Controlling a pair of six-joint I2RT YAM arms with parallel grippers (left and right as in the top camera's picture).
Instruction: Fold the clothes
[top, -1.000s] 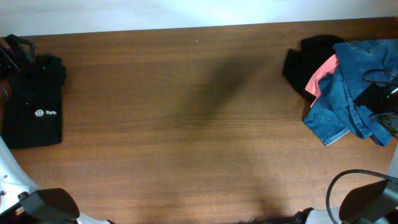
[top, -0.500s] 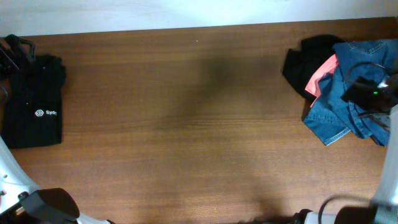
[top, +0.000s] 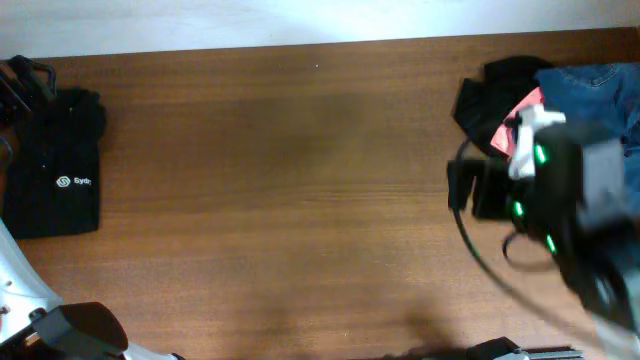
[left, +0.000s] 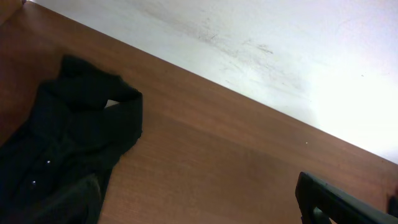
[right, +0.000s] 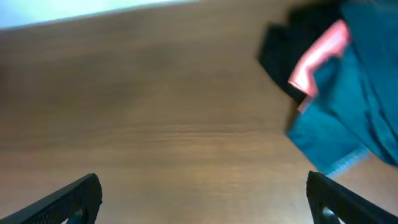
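Two right fingers (right: 74, 199) stand wide apart, and we see only bare table (right: 155, 124) between them, nothing held or touched. Ahead of our right gripper (right: 202, 180), off past its right-hand finger, lies the unfolded pile: blue jeans (right: 367, 93) on top, with a pink garment (right: 320, 53) and a black garment (right: 289, 43) showing from under their edge. Of our left gripper (top: 28, 78) both fingers show at the wrist, wide apart; the folded black shirt (top: 55, 170) lies just beside it, ahead and to the left.
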